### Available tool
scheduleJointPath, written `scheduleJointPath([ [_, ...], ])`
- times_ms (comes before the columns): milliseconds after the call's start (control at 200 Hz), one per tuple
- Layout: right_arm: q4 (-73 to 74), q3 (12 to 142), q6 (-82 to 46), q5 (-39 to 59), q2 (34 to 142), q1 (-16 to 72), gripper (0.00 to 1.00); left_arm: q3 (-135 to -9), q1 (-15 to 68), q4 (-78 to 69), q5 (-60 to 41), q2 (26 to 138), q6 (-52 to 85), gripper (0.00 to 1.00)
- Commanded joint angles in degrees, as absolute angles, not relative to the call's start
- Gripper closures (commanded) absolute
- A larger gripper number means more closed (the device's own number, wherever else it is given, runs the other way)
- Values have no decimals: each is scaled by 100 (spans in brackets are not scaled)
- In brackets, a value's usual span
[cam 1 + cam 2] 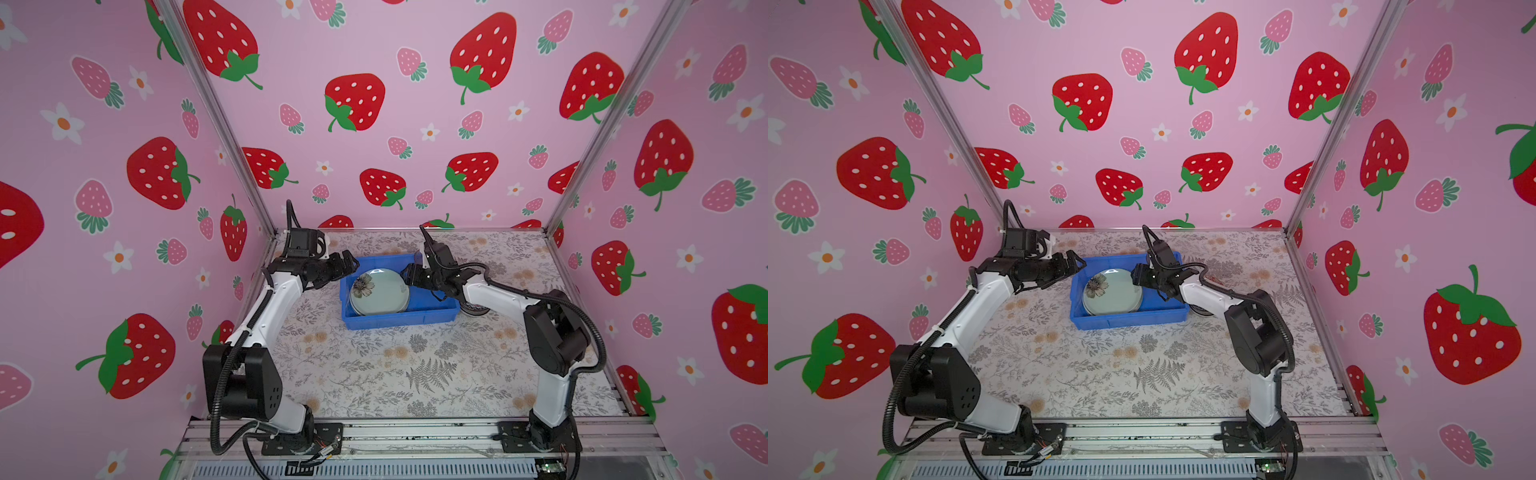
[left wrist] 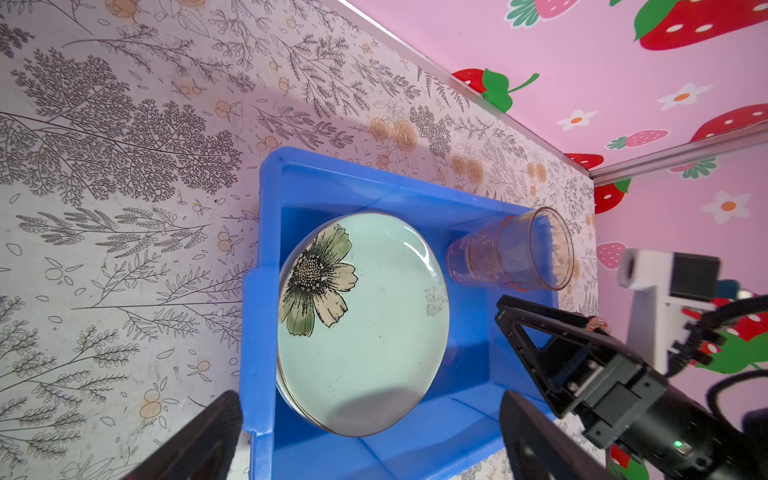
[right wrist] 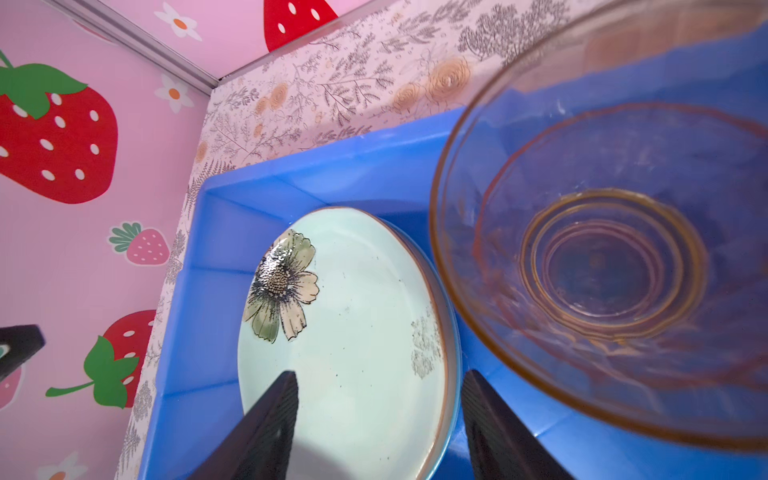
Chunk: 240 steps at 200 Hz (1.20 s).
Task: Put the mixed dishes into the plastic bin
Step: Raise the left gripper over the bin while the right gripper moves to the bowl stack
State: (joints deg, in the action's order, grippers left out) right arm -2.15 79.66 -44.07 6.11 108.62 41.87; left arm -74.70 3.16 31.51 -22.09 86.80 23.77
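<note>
Now we see a pale green plate [image 2: 365,332] with a dark flower lying in the blue bin [image 2: 249,353], an amber-tinted tumbler [image 2: 511,253] standing upright beside it; left tool [image 2: 370,399] and right tool [image 3: 380,376] hang over it, jaws spread, gripping nothing.

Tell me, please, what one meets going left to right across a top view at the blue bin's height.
left gripper, jaws open → pale green plate → right gripper → dark patterned bowl, partly hidden under the right arm
</note>
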Motion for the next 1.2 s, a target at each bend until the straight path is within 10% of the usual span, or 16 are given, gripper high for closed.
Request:
scheduleJointPath([
  [0,-528,8159,-4176,354,10395,4207,30,-7478,281,3164,-2237,8572,2286,1],
  [205,-932,8086,-3848,120,9576,4210,0,-7469,289,3161,-2298,8586,2311,1],
  [815,-2406,6522,-3441,-310,7059,2244,0,-8325,2402,3729,-1422,8518,3064,1],
  [1196,-3108,5958,-3175,570,6844,1464,22,-9685,3479,3667,-1486,9817,3207,1],
])
